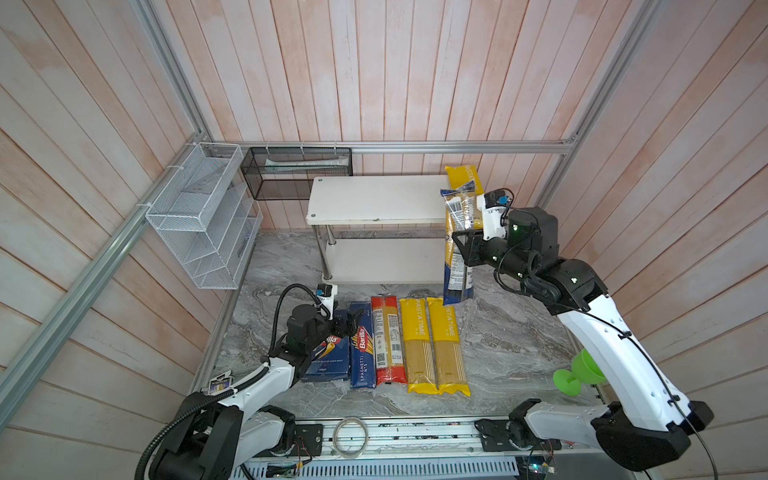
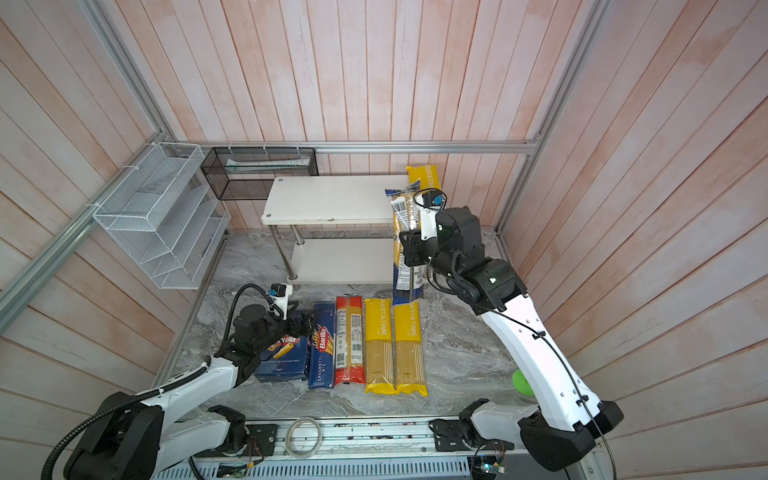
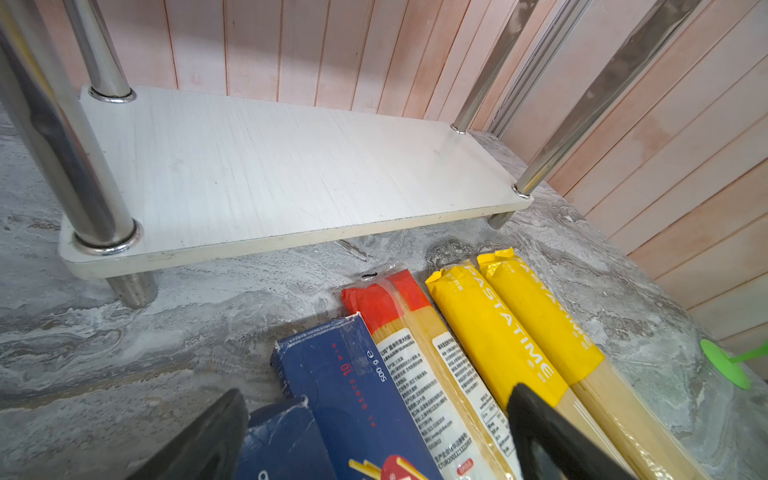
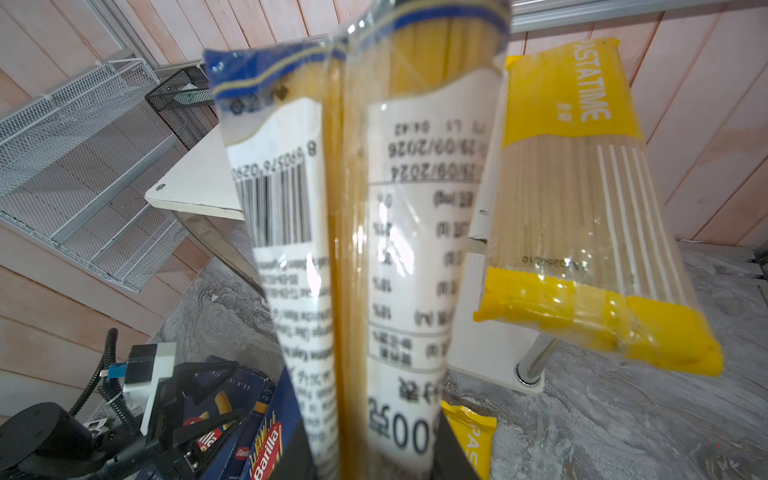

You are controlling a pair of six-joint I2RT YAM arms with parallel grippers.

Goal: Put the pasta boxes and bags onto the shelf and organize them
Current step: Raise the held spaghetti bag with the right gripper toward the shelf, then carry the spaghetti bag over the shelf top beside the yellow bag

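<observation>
Dark blue bag (image 1: 459, 216) upright, pinched mid-length between right fingers (image 1: 464, 245), left fingers (image 3: 540, 432) spread above spaghetti box (image 3: 345, 374)

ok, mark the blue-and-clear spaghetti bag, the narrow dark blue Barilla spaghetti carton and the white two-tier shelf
blue-and-clear spaghetti bag (image 1: 456, 293): in a top view, lower blue end.
narrow dark blue Barilla spaghetti carton (image 1: 362, 357): in a top view, middle of its face.
white two-tier shelf (image 1: 374, 199): in a top view, bare top board.

The narrow blue carton (image 1: 362, 349) read "Barilla" and "SPAGHETTI N°5", with "500 g" near its end in the left wrist view. The wide carton (image 1: 328, 360) also showed "Barilla". The yellow bags (image 1: 417, 332) bore "PASTATIME". The blue-and-clear bag (image 4: 415, 166) carried a barcode and "29/09/2026".
</observation>
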